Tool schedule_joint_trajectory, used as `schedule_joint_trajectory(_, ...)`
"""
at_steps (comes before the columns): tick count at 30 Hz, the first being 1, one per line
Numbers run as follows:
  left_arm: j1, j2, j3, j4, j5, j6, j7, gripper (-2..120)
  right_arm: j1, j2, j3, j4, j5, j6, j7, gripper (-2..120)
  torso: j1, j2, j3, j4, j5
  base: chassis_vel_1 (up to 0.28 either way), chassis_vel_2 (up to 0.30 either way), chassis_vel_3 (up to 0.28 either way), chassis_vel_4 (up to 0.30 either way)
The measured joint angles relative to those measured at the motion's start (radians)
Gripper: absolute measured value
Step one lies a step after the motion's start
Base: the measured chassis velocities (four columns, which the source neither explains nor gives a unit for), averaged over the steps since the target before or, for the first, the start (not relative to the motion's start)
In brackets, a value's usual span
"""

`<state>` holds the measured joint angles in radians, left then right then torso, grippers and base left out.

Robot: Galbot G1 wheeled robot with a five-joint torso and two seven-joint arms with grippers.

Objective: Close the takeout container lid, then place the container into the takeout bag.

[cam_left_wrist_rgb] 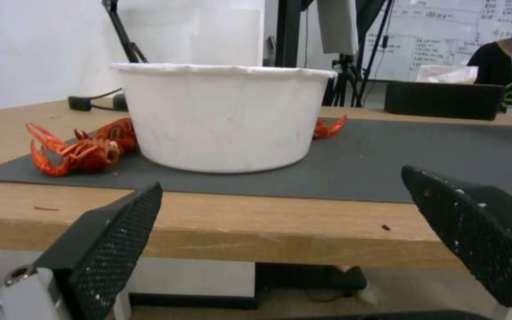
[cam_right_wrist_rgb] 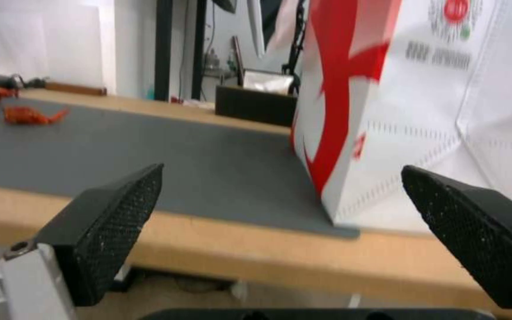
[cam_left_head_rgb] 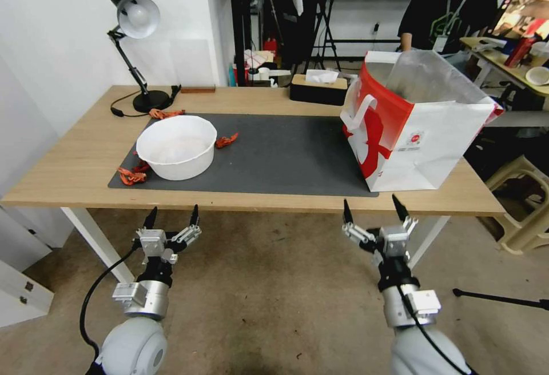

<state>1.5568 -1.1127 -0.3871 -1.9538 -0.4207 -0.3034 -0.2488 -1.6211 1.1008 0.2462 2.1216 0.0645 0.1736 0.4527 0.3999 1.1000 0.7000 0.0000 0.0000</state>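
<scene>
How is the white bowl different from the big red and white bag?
The white bowl is round and low; the takeout bag is boxy and much taller. The bowl is plain white; the bag has red patches, a logo and a strap handle. Both stand open-topped, the bowl on the dark mat and the bag mostly on the bare wood at its right end.

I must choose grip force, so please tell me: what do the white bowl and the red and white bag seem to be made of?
The white bowl looks like thin matte plastic or foam: opaque, with a slightly wavy rim. The takeout bag looks like creased paper or woven-type sheet, with a translucent, probably plastic, liner at its mouth.
</scene>
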Motion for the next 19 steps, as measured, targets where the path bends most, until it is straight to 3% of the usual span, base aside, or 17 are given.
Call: schedule_joint_trajectory(19, -0.002, -0.001, 0.002, 0.02, -0.001, -0.01, 0.006, 100, 0.013, 0.016, -0.007, -0.031, 0.008, 0.008, 0.006, 100, 0.0, 0.0, 0.0, 0.0, 0.0, 0.0, 0.0, 0.0, 0.0)
